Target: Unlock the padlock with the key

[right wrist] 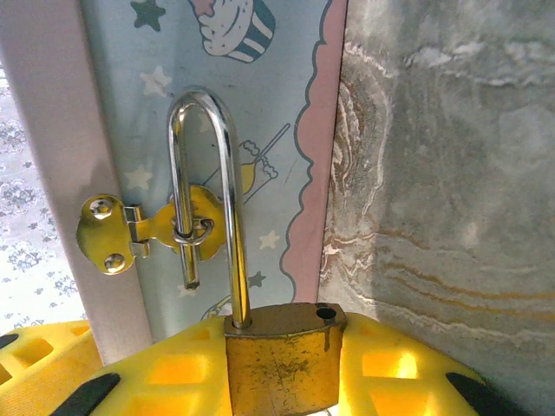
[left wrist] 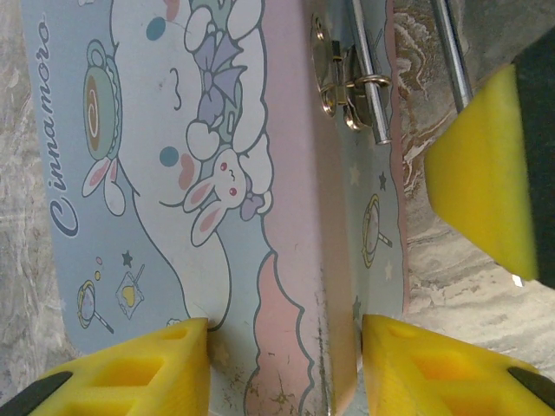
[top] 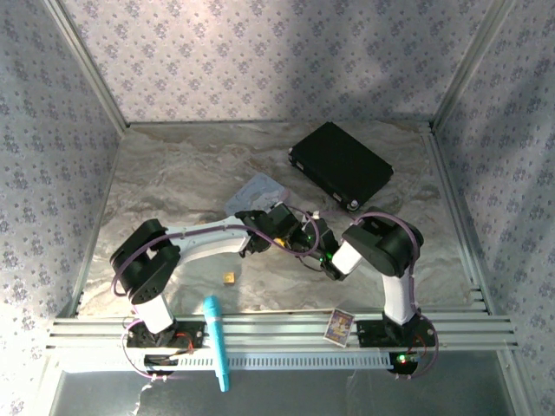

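One brass padlock sits clamped in the right end effector at 6 o'clock, its silvery shackle hooked in the gold hasp of the pastel tin box. The left end effector straddles the tin, wide. A skewed pull could drag it.

Tin box and black case block the far side; left tabletop open.

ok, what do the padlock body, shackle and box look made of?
By look: padlock body probably brass, dull gold, scuffed face. Its shackle polished steel or chrome plating, mirror-bright reflections. The box likely printed tin, glossy pastel cartoon print, wear at edges; metal unconfirmed.
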`<state>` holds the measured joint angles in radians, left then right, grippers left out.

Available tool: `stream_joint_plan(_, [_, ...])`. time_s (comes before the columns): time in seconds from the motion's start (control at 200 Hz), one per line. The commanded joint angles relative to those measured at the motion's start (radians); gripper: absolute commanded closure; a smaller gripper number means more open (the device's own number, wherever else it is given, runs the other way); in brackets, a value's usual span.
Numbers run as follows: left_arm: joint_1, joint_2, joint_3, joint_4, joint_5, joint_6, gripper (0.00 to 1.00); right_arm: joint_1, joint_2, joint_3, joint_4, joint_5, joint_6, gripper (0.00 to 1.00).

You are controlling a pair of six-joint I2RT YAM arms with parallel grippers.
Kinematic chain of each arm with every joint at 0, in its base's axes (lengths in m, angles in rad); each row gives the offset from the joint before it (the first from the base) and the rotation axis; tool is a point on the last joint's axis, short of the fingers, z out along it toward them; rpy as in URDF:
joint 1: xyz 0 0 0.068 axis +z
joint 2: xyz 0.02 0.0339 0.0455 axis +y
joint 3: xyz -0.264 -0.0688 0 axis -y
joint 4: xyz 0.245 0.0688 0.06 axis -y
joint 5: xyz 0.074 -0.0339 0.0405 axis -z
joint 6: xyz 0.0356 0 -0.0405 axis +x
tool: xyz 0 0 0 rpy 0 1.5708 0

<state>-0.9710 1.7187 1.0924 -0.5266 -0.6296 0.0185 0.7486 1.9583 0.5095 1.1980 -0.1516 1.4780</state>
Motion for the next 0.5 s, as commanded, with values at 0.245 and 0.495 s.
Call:
stream_joint_plan(0.245, [-0.005,0.044,-0.049,-0.089,0.123,0.011,0.54,-0.067,0.044,0.022,-0.129,0.180,-0.020,0.99])
stream_joint_plan(0.495, [-0.005,0.041,-0.066,-0.085,0.109,0.002,0.54,-0.065,0.024,0.037,-0.196,0.213,-0.077,0.99])
